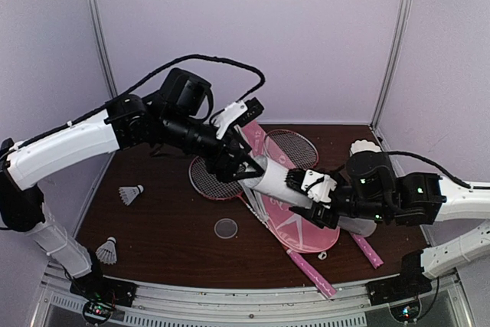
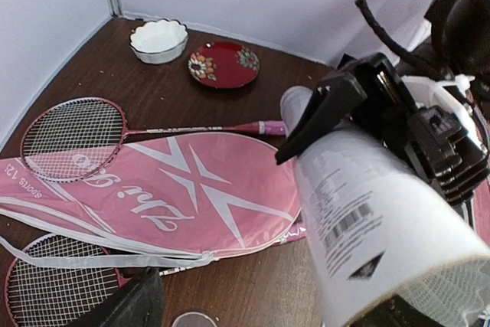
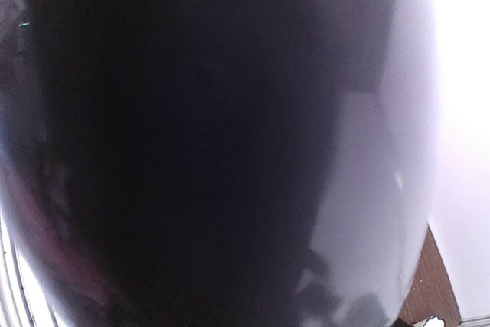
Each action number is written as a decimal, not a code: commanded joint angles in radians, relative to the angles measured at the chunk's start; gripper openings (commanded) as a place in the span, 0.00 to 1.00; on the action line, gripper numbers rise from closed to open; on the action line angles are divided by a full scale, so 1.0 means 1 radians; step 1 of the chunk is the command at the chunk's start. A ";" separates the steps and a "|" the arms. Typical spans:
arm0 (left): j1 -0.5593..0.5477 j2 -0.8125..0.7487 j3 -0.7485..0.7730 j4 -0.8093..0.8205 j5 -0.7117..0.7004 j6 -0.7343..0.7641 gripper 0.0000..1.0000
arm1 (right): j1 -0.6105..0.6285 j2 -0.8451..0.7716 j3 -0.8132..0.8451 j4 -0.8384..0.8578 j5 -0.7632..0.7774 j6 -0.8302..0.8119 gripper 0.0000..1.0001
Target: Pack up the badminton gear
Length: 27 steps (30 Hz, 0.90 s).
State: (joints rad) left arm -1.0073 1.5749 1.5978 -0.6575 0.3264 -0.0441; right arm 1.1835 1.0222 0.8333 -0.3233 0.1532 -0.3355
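Note:
The long white tube (image 1: pixel 269 182) hangs tilted over the table's middle, and my right gripper (image 1: pixel 312 188) is shut on its middle. Its black fingers (image 2: pixel 328 109) clamp the tube (image 2: pixel 360 212) in the left wrist view. My left gripper (image 1: pixel 243 165) stands open at the tube's upper mouth, one dark finger (image 2: pixel 126 304) low left. Something white and feathery (image 2: pixel 452 289) shows at that mouth. Two shuttlecocks (image 1: pixel 132 194) (image 1: pixel 107 250) lie at the left. The pink cover (image 2: pixel 153 189) lies flat between two red-framed racquets (image 2: pixel 73 139) (image 2: pixel 53 285). The right wrist view is dark and blurred, filled by something close to the lens.
A small round lid (image 1: pixel 226 227) lies near the front centre. A red patterned dish (image 2: pixel 223 64) and a white scalloped bowl (image 2: pixel 158 40) sit by the right wall. Pink racquet handles (image 1: pixel 315 273) (image 1: pixel 367 251) stick out toward the front right.

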 commanded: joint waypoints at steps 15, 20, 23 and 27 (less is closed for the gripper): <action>0.729 -0.588 -0.990 0.582 -0.136 -0.743 0.82 | -0.019 -0.033 -0.040 0.035 0.100 0.117 0.44; 0.736 -0.535 -1.004 0.554 -0.074 -0.614 0.77 | -0.035 -0.015 -0.023 0.004 0.073 0.132 0.44; 0.698 -0.544 -0.995 0.532 -0.022 -0.552 0.76 | -0.047 -0.011 -0.020 -0.003 0.048 0.151 0.44; 0.598 -0.510 -0.898 0.368 -0.046 -0.426 0.76 | -0.054 0.003 -0.004 -0.023 0.033 0.159 0.44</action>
State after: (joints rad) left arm -0.3290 1.0470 0.6033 -0.2131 0.2611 -0.6052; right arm 1.1389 1.0142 0.7902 -0.3340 0.2089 -0.2020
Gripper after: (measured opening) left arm 0.761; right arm 0.638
